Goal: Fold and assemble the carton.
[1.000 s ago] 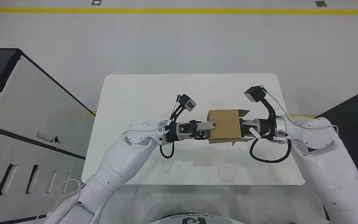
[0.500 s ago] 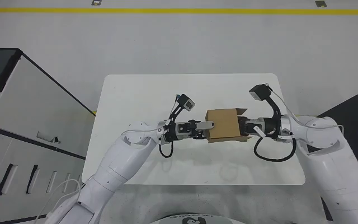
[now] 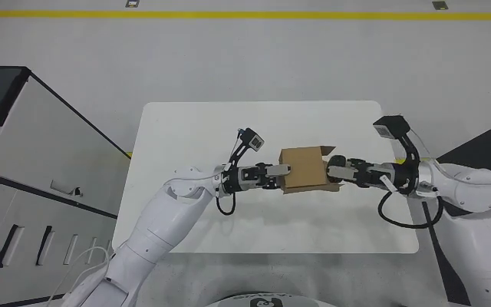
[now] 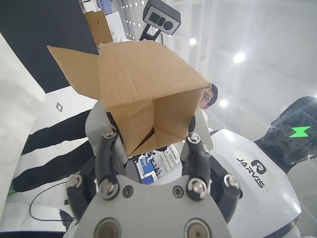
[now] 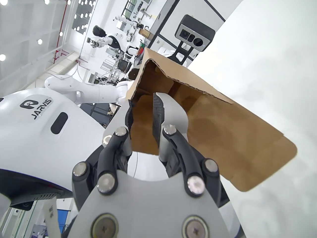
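As the left gripper [image 3: 277, 176], left of centre, clasps the left end of the carton [image 3: 305, 166] between spread jaws, the carton hangs mid-frame over the white table [image 3: 192, 130]; the right gripper [image 3: 332, 170] backs away from its right end, jaws partly open and empty.

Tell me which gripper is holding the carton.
The left gripper: it clasps the carton from outside; the right gripper holds nothing.

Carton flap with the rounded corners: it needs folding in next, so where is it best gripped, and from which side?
Likely its free rounded edge, pinched across the sheet, coming from the end nearest the right gripper. The flap juts flat beyond the carton there, both faces bare; the left gripper clamps the opposite end.
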